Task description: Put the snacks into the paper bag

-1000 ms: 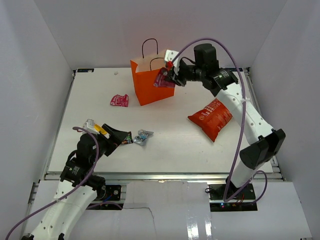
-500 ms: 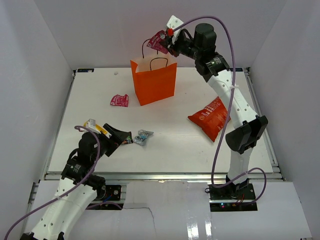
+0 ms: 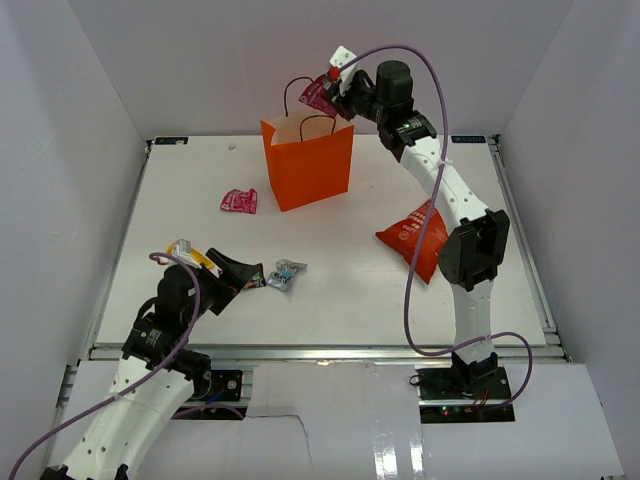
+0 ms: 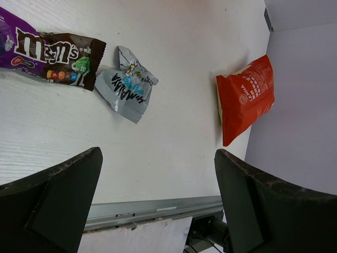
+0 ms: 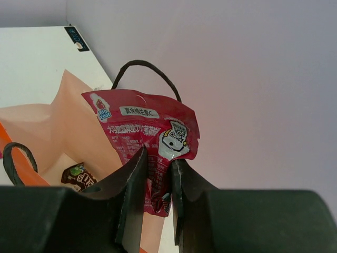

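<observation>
The orange paper bag (image 3: 308,168) stands upright at the back of the table. My right gripper (image 3: 328,92) is shut on a pink candy packet (image 3: 317,95) and holds it above the bag's open top; the right wrist view shows the packet (image 5: 142,129) between the jaws over the bag's inside (image 5: 58,132), where a dark packet (image 5: 78,176) lies. My left gripper (image 3: 245,273) is open and empty, low over the table. A dark purple packet (image 4: 52,50) and a silver-blue packet (image 4: 126,87) lie just beyond it. The red chip bag (image 3: 422,236) lies at the right. A second pink packet (image 3: 238,201) lies left of the bag. A yellow packet shows beside my left gripper.
White walls enclose the table on the left, back and right. The metal rail (image 4: 152,206) of the table's near edge runs below my left gripper. The bag's black loop handles (image 5: 147,74) stand up around the held packet.
My right gripper carried the pink packet from beside the bag's front right corner to above its open top. The left arm has not moved.
</observation>
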Controlling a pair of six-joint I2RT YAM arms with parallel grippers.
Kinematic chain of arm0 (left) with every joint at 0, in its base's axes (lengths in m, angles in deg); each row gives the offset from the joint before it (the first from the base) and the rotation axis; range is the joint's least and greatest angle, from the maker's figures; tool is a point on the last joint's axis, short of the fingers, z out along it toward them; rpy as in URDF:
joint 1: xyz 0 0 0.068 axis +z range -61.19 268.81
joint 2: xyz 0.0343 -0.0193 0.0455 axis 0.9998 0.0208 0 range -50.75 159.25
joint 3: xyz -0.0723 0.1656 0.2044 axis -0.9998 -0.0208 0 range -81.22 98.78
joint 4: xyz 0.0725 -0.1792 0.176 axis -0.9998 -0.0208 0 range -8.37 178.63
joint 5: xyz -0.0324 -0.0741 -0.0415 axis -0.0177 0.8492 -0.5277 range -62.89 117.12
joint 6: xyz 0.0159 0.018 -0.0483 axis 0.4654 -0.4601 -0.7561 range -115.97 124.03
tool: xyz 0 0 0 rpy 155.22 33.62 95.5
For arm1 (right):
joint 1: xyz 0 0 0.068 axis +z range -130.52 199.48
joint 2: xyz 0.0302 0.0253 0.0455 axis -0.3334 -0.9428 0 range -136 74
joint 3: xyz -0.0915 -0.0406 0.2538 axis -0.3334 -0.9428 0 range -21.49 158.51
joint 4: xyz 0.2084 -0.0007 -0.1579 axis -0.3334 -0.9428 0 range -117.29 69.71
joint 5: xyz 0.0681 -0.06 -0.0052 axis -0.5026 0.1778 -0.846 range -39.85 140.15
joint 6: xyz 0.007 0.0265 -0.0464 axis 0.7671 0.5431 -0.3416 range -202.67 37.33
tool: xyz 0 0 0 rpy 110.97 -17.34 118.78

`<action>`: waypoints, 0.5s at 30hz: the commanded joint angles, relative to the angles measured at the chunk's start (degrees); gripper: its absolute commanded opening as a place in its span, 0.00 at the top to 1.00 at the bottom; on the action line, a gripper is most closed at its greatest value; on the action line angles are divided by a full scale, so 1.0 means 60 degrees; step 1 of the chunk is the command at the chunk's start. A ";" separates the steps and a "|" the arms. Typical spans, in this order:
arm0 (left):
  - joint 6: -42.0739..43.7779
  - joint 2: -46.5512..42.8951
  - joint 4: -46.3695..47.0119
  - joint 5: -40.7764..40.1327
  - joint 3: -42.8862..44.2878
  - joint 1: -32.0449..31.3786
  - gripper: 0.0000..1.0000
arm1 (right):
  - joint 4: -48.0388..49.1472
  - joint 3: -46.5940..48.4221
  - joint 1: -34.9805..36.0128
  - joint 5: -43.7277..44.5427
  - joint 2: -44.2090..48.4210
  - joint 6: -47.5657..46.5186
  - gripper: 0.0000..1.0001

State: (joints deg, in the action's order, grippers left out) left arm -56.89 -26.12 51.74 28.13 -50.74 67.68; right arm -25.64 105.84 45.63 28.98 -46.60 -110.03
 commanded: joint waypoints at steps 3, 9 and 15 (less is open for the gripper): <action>-0.0261 -0.0017 -0.0152 0.0080 0.0076 -0.0009 0.02 | 0.0773 -0.0404 -0.0096 -0.0324 0.0251 0.0267 0.85; -0.0261 0.0071 -0.0151 0.0109 0.0120 -0.0009 0.02 | 0.0773 -0.0640 -0.0096 -0.0500 0.0207 0.0267 0.77; -0.0392 0.0100 -0.0137 0.0138 0.0135 -0.0009 0.02 | 0.0627 -0.0684 -0.0125 -0.0339 0.0177 0.0281 0.49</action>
State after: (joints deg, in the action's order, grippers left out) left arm -57.70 -25.75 51.24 28.37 -50.74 67.68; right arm -24.35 101.60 45.30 27.13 -46.60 -108.87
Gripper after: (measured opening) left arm 0.978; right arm 0.493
